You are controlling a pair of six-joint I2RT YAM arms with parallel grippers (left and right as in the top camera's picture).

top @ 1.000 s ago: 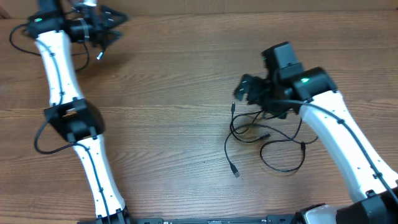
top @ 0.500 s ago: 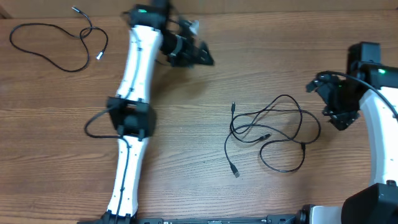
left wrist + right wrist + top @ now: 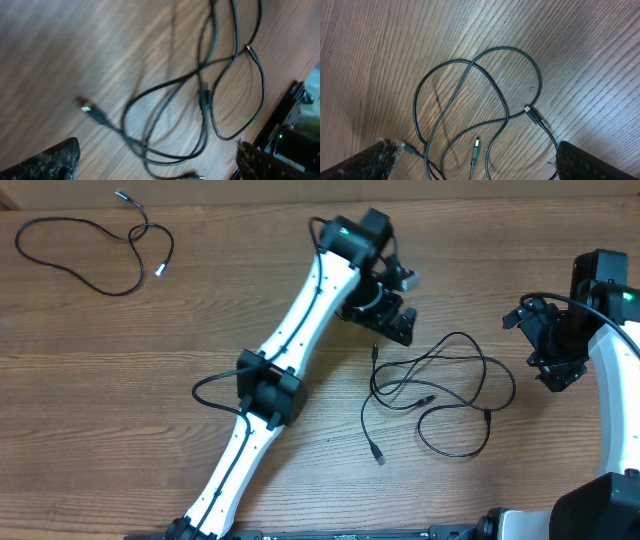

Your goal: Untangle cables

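No word, label, brand or number reads anywhere on the wooden bench (image 3: 320, 480) or the black cables (image 3: 428, 398) (the left wrist view is blurred).

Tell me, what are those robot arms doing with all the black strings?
Two robot arms are sorting out black cables on a wooden table. One lone cable lies by itself in the far left corner. The tangled cables lie in a loose heap in the middle. The left gripper is open at the heap's upper left edge, and the right gripper is open off to its right. Neither holds anything.
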